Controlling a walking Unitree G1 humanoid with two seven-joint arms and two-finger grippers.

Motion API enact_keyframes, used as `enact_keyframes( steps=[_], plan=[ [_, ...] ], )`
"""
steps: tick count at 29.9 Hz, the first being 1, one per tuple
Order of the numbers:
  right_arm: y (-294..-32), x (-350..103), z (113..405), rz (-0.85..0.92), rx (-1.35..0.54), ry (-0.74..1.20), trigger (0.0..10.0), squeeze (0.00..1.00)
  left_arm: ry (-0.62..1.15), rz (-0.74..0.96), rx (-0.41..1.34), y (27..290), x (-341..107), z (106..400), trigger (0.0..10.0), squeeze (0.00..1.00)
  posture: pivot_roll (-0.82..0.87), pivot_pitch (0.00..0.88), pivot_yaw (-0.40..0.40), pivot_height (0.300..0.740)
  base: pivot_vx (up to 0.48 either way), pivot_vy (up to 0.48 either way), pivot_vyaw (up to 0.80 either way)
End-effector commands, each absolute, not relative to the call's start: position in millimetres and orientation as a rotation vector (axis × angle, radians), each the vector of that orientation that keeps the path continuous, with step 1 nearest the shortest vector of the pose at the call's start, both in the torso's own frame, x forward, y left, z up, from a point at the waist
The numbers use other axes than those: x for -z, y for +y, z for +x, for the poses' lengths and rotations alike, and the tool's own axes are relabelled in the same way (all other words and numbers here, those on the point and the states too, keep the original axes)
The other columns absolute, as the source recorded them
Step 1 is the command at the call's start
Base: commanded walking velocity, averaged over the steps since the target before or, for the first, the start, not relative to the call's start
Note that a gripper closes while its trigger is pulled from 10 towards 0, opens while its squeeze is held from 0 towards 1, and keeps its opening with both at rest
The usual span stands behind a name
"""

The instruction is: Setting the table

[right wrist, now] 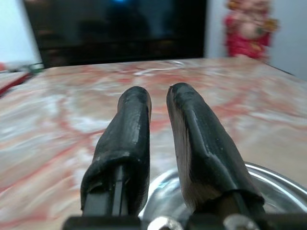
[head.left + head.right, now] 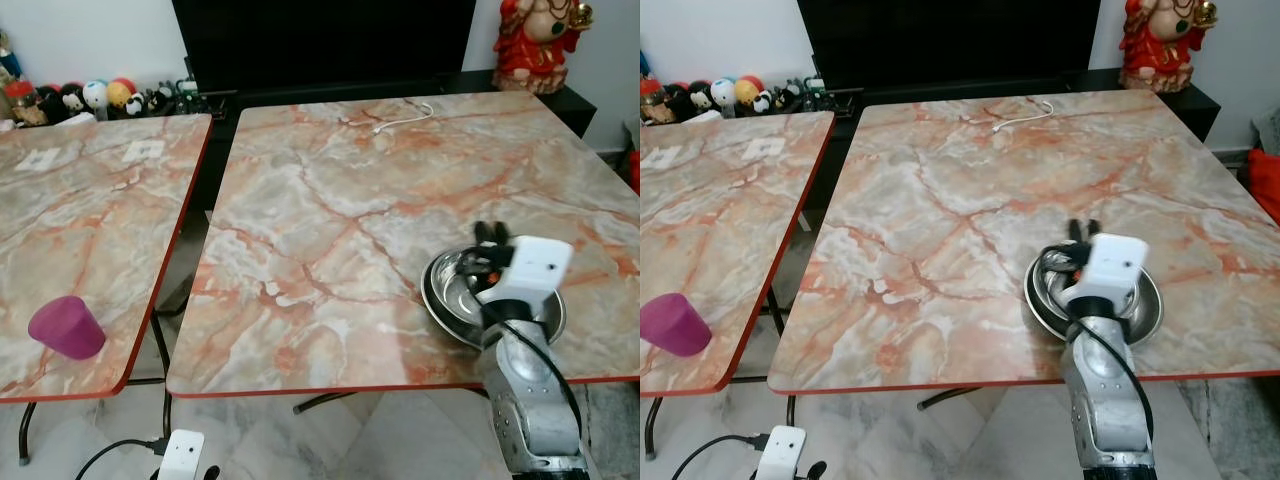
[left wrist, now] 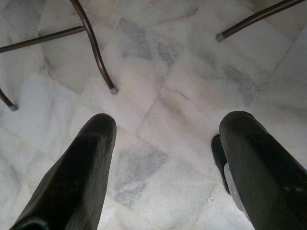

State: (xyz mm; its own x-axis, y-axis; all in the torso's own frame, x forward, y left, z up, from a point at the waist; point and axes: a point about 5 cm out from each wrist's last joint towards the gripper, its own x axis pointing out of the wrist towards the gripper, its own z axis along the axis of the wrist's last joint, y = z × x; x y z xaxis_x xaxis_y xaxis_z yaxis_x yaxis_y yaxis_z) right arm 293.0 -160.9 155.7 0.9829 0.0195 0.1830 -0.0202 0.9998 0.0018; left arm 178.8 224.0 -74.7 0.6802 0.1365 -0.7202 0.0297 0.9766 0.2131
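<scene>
A shiny steel bowl (image 2: 447,292) rests on the right marble table (image 2: 330,200), close to its front edge on the right side. My right gripper (image 2: 487,233) hovers over the bowl's far rim, pointing away from me. In the right wrist view its two black fingers (image 1: 135,124) stand nearly together with only a thin slit and nothing between them, the bowl (image 1: 273,184) lying below. A purple cup (image 2: 66,327) stands near the front of the left table (image 2: 90,200). My left gripper (image 3: 165,129) hangs open over the marble floor.
A white cable (image 2: 405,117) lies at the back of the right table. A narrow gap separates the two tables. A black TV stand, small toy figures (image 2: 95,95) and a red statue (image 2: 535,40) line the far wall. Table legs (image 3: 93,48) stand near my left gripper.
</scene>
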Motion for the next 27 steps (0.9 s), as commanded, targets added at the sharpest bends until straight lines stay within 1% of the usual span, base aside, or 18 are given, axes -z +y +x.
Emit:
enact_keyframes(
  steps=[1, 4, 6, 9, 10, 13, 27],
  plan=[
    [-151, -155, 291, -0.029, -0.105, -0.204, 10.0, 0.00, 0.861, 0.199, -0.089, 228, 79, 169, 10.0, 0.00, -0.12, 0.035, 0.061, 0.732, 0.000, 0.000, 0.00],
    [-145, -157, 291, -0.038, -0.148, -0.226, 10.0, 0.00, 0.868, 0.194, -0.094, 228, 80, 168, 10.0, 0.00, -0.12, 0.036, 0.059, 0.732, 0.000, 0.000, 0.00],
    [-141, -159, 291, -0.053, -0.167, -0.248, 10.0, 0.00, 0.877, 0.187, -0.106, 228, 80, 167, 10.0, 0.00, -0.10, 0.030, 0.048, 0.732, 0.000, 0.193, 0.69],
    [-140, -160, 290, -0.034, -0.157, -0.263, 10.0, 0.00, 0.880, 0.178, -0.119, 229, 81, 166, 10.0, 0.00, -0.09, 0.030, 0.045, 0.732, 0.000, 0.480, 0.80],
    [-141, -158, 291, 0.010, -0.130, -0.253, 10.0, 0.00, 0.882, 0.180, -0.117, 230, 81, 165, 10.0, 0.00, -0.09, 0.033, 0.048, 0.732, 0.000, 0.480, 0.00],
    [-141, -157, 292, 0.034, -0.112, -0.250, 10.0, 0.00, 0.885, 0.180, -0.117, 230, 81, 164, 10.0, 0.00, -0.09, 0.034, 0.050, 0.732, 0.000, 0.480, 0.00],
    [-133, -157, 298, 0.064, -0.108, -0.261, 10.0, 0.00, 0.902, 0.187, -0.110, 233, 83, 160, 10.0, 0.00, -0.09, 0.012, 0.051, 0.732, 0.000, 0.480, 0.00]
  ],
)
